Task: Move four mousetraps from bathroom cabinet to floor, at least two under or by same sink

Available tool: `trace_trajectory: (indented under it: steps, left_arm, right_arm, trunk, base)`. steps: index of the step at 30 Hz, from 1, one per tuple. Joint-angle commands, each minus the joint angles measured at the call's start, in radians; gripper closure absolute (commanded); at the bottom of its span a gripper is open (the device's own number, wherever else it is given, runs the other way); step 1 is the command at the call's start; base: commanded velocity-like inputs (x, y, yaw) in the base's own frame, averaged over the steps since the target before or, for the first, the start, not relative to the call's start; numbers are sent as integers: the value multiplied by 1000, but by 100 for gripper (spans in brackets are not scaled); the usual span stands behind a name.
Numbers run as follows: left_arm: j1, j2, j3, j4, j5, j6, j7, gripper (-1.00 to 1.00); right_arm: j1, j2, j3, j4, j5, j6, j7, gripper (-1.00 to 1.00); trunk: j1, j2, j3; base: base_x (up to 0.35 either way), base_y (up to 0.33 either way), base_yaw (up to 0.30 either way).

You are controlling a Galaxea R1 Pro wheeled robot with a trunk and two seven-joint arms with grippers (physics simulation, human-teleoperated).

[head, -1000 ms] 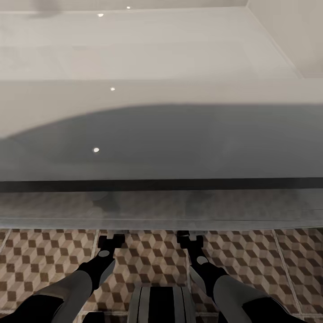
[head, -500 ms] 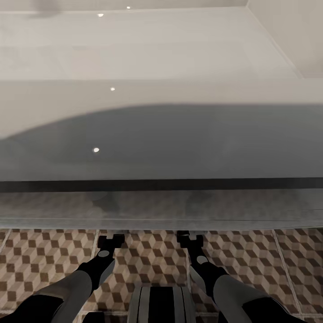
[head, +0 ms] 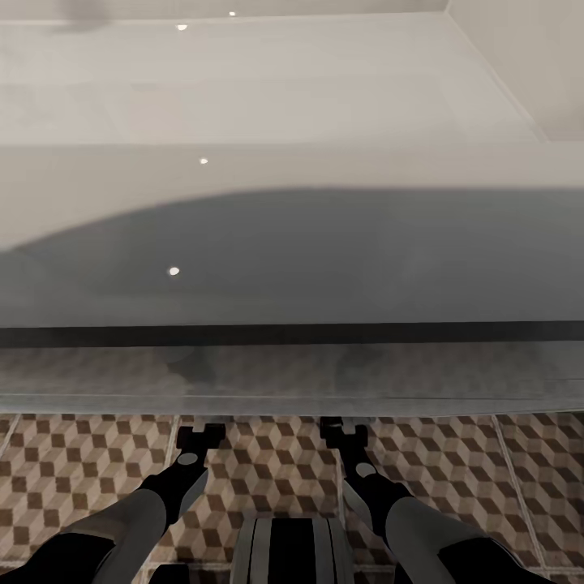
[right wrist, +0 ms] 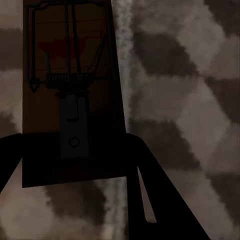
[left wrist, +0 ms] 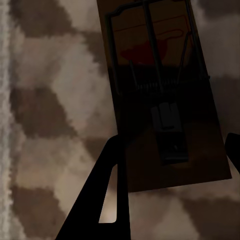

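Each arm has 1 mousetrap between its fingers. In the left wrist view the left-hand mousetrap (left wrist: 165,95) is a tan board with dark wire, a spring coil and a red spot, and the finger (left wrist: 107,190) on one side lies along its long edge while the tip of the other shows at the opposite edge. In the right wrist view the right-hand mousetrap (right wrist: 70,95) sits the same way, a dark finger (right wrist: 150,195) on each side of the board. Both pairs of jaws look narrowed onto the boards; whether the traps are already resting on the bathroom floor (head: 89,462) or hang just above it, I cannot tell.

From the head view, the left gripper (head: 200,434) and right gripper (head: 342,430) reach forward and low, side by side, their tips at the front edge of the long white bathroom sink (head: 292,268) overhead, so the traps are going down beneath it, in its shadow over the cube-pattern tiles.

To do this well, I would lower both until the boards lie flat on the tile, then part the jaws gently and draw straight back along the fingers, so neither trap tips, slides or is dragged out. Keep the wrists clear of the sink's underside. 2 traps here would meet the sink condition.
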Motion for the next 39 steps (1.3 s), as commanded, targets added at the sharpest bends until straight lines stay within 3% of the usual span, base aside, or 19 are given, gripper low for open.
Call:
trace_trajectory:
  steps: [1, 13, 39]
  left_arm:
    - [-1, 0, -8, 2, -2, -1, 9, 100]
    - [-1, 0, -9, 51, -3, -2, 9, 100]
    - [-1, 0, -9, 54, -3, -6, 9, 100]
  right_arm:
    - [-1, 0, 9, 5, -4, -1, -13, 100]
    - [-1, 0, 6, 28, -8, -2, -11, 100]
    - [-1, 0, 6, 68, -7, -5, -4, 100]
  trunk:
    - [0, 0, 0]
    - [0, 0, 0]
    - [0, 0, 0]
  base:
    - [0, 0, 0]
    - [0, 0, 0]
    - [0, 0, 0]
